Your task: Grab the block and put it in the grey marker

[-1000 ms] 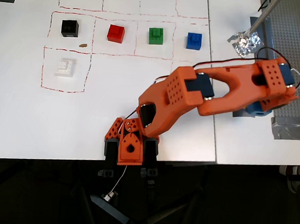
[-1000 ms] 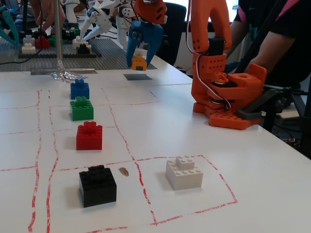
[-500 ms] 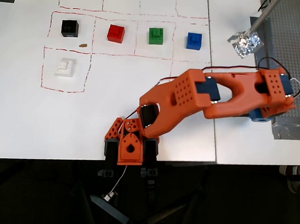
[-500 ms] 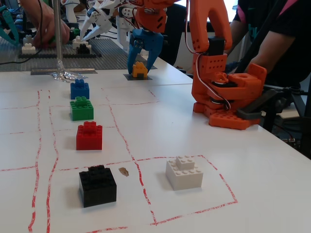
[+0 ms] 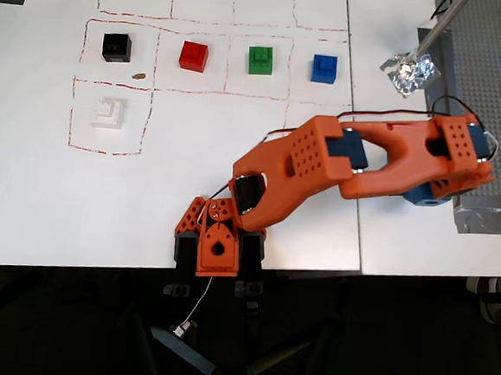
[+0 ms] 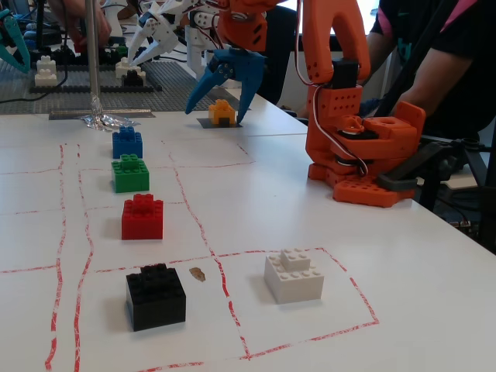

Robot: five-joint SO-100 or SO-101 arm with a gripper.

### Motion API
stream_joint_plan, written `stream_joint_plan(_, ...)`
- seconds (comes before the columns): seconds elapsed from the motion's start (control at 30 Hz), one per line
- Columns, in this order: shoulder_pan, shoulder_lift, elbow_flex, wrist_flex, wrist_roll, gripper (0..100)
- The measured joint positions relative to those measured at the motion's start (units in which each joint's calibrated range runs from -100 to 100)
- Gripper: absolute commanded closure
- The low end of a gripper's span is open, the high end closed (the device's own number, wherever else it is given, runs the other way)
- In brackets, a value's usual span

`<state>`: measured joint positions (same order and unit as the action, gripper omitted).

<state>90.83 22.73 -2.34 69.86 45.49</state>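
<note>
Robotics lab or classroom workshop. White table point(image 6: 434, 294) marked with hand-drawn red grid lines point(image 6: 209, 232), toy bricks set in cells. Orange 3D-printed arm point(image 6: 349, 101) at table edge, more small robot arms point(image 6: 163, 27) and studded baseplates point(image 6: 93, 81) behind; seated people point(image 6: 434, 70) alongside.

overhead: arm point(image 5: 383, 163) hides block, grey marker | fixed: arm top cut off
</note>
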Motion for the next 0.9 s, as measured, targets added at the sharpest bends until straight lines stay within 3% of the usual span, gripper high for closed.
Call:
stream_joint_plan(0.23, 0.00, -1.20, -5.68, 16.88, 1.07, 57)
stream_joint_plan(0.37, 0.00, -8.51, -5.14, 22.35, 0.93, 63)
stream_joint_plan(0.7, -13.76, -31.89, 25.52, 14.47, -5.32, 82)
stream_joint_plan(0.9, -29.61, -43.40, 37.87, 8.60, -11.97, 92)
